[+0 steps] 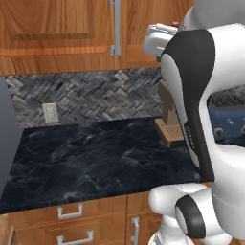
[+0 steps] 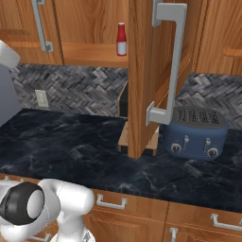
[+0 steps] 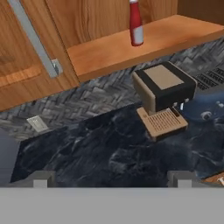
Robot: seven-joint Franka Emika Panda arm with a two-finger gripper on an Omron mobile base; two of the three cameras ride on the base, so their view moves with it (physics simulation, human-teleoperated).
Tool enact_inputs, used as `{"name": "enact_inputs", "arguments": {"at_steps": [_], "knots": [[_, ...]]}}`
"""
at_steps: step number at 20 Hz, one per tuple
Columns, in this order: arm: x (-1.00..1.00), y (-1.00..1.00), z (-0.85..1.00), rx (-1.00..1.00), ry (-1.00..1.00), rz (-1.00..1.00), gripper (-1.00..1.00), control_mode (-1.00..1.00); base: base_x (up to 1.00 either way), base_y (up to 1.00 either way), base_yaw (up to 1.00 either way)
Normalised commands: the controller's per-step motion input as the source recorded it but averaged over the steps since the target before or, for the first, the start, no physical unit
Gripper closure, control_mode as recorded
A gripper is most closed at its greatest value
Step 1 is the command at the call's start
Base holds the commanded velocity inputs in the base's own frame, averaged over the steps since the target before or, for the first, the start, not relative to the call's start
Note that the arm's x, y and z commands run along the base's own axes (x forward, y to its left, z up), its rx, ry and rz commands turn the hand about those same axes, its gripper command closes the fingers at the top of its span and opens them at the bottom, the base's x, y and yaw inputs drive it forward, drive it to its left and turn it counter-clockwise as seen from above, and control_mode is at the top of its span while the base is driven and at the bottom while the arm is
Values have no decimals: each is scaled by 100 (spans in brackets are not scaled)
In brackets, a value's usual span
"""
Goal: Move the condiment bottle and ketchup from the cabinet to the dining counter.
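Observation:
The ketchup (image 3: 135, 24), a red squeeze bottle with a pale band, stands upright on the wooden shelf (image 3: 109, 51) of the open cabinet (image 2: 90, 28). The same ketchup (image 2: 121, 39) stands just left of the swung-out cabinet door (image 2: 142, 71). My gripper (image 3: 111, 180) is open with nothing between its fingertips (image 3: 41, 179). It hovers over the black tile-backed countertop, in front of the shelf and well short of the bottle. The condiment bottle and the dining counter are out of view.
A tan and black coffee machine (image 3: 162, 94) sits on the countertop (image 2: 71, 142) under the shelf, with a blue toaster (image 2: 194, 131) to its right. The open door's long silver handle (image 2: 172, 61) juts out above the toaster. A closed cabinet door (image 3: 26, 52) lies left of the shelf.

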Motion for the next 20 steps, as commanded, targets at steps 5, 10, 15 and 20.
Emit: {"name": "enact_inputs", "arguments": {"at_steps": [5, 10, 15, 20], "knots": [[62, 29, 1, 0, -18, 13, -100, -100, 0, 0, 0], [67, 13, 2, -1, -9, 23, -100, -100, 0, 0, 0], [51, 1, 12, -10, 0, 12, -100, -100, 0, 0, 0], [38, 15, 26, -17, 2, 0, -100, -100, 0, 0, 0]]}}
